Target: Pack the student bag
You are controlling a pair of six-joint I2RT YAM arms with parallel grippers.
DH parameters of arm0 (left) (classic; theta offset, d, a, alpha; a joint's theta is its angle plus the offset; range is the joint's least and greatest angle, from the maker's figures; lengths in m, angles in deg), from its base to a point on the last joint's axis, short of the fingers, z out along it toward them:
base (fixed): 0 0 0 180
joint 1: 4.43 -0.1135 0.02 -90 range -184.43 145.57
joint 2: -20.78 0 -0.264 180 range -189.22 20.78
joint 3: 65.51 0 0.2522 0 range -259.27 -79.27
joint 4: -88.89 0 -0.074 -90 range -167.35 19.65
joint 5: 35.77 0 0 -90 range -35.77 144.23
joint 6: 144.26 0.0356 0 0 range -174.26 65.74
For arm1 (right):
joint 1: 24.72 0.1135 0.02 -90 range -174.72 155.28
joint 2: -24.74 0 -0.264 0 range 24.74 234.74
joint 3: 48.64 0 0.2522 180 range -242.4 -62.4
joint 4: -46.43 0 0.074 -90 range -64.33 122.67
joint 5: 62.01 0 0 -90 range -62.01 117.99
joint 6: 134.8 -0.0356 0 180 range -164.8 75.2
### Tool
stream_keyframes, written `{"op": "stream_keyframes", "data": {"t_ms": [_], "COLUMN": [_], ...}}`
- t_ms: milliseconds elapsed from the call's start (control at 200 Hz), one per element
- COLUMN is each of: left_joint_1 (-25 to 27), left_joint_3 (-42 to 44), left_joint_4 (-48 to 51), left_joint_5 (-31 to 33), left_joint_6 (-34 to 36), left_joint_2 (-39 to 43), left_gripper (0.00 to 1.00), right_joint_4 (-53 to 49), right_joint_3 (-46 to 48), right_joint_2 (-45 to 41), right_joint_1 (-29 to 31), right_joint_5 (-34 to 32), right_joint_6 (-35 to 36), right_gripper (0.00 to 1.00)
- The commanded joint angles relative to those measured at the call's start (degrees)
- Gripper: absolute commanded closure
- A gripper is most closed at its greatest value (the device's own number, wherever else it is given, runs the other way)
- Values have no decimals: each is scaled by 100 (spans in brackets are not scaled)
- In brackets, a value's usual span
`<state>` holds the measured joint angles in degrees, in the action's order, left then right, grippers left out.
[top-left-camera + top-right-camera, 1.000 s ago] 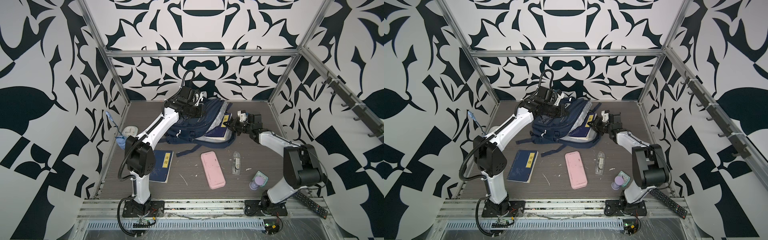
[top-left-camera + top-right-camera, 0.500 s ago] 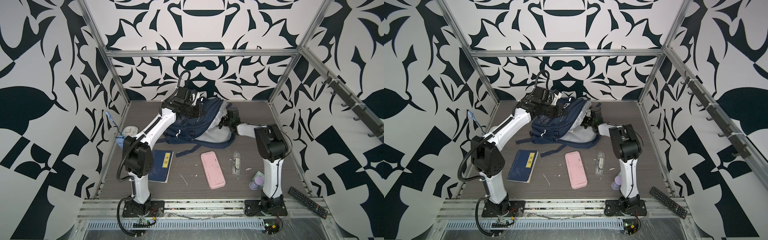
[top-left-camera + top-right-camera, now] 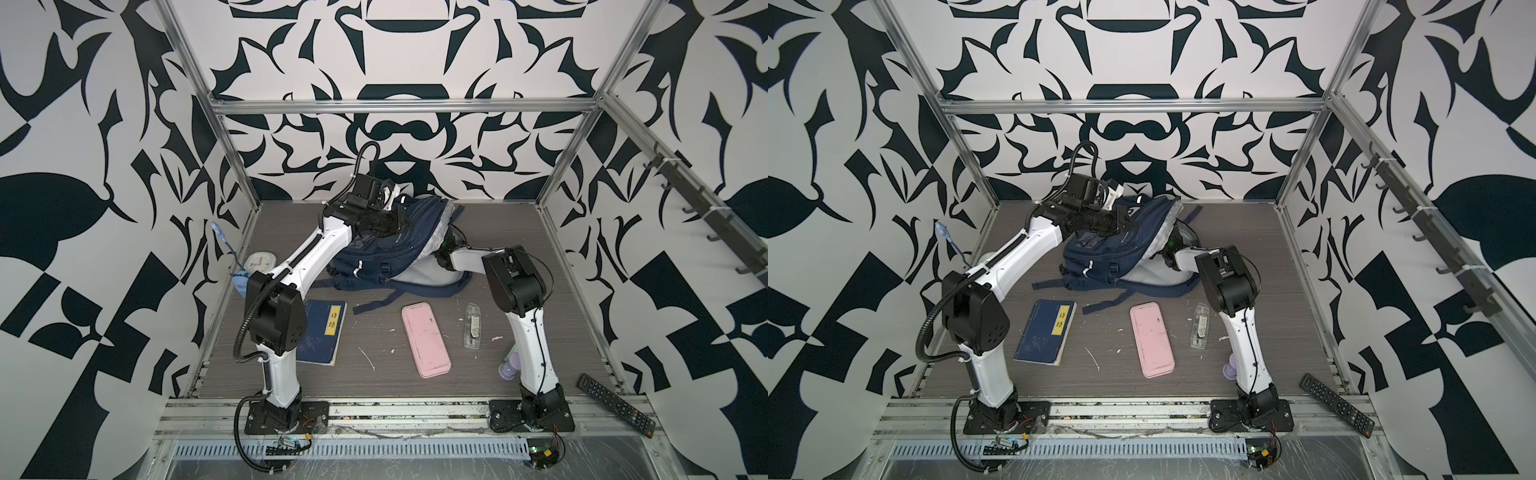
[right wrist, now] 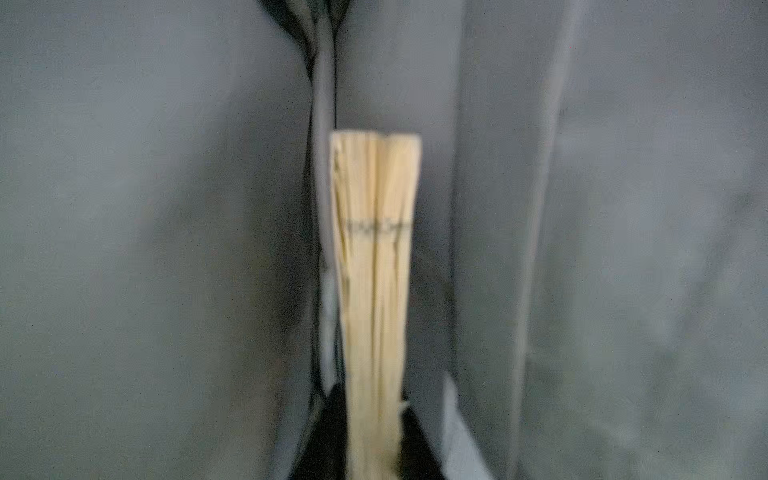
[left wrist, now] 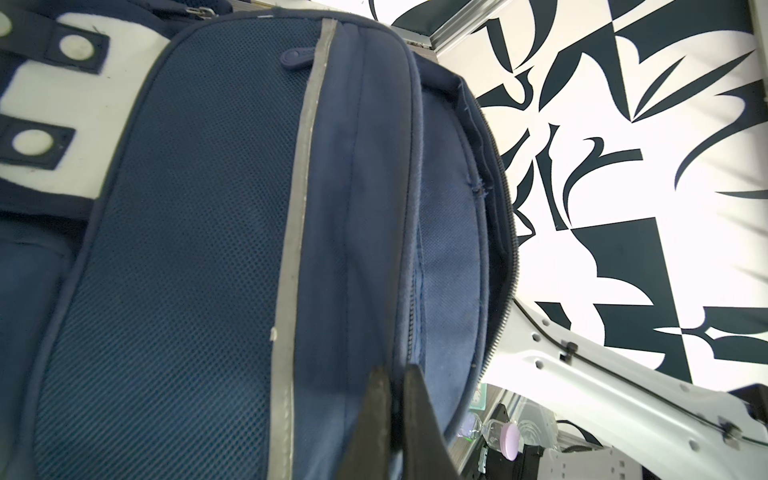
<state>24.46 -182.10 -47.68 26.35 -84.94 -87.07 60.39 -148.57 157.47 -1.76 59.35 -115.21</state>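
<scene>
Navy student bag [image 3: 386, 249] lies at back centre of table [image 3: 519, 232]. Left arm stretched forward; left gripper [image 5: 397, 370] pinched on the bag's zipper edge. Right forearm reaches inside the bag; right gripper [image 4: 372, 399] straddles book [image 4: 374, 249]. Cannot tell whether it is clamped.

B&w patterned walls [image 3: 124, 124], alu frame [image 3: 399, 107], grey woodgrain floor [image 3: 498, 224].
</scene>
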Motion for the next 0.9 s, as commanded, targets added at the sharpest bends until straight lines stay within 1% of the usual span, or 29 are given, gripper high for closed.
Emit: {"op": "stream_keyframes", "data": {"t_ms": [0,40,85,165,195,405,505,725,895], "left_joint_1": [-14,-19,-14,-19,-17,-45,-43,-41,6], "left_joint_3": [-19,-20,-28,-62,-79,-254,-286,-353,-514], "left_joint_4": [-532,-548,-557,-560,-552,-471,-480,-209,-182], "left_joint_5": [-348,-341,-349,-320,-302,-93,8,474,478], "left_joint_6": [-79,-79,-83,-88,-83,-44,-36,53,77], "left_joint_2": [388,380,368,322,301,87,-52,-340,-659], "left_gripper": [100,100,100,100,100,100,100,100,100], "right_joint_4": [-580,-853,-1079,-1420,-1553,-2508,-2847,-3296,-3847], "right_joint_3": [-260,-247,-212,-190,-190,102,545,1955,2645], "right_joint_2": [-493,-626,-771,-959,-1018,-1576,-2042,-3530,-4844], "right_joint_1": [-4,-2,-10,-43,-55,-267,-370,-582,-622], "right_joint_5": [-105,-157,-197,-242,-252,-430,-573,-1172,-1743], "right_joint_6": [511,667,829,1036,1100,1547,1796,2369,2870], "right_gripper": [60,50,43,35,34,32,32,34,36]}}
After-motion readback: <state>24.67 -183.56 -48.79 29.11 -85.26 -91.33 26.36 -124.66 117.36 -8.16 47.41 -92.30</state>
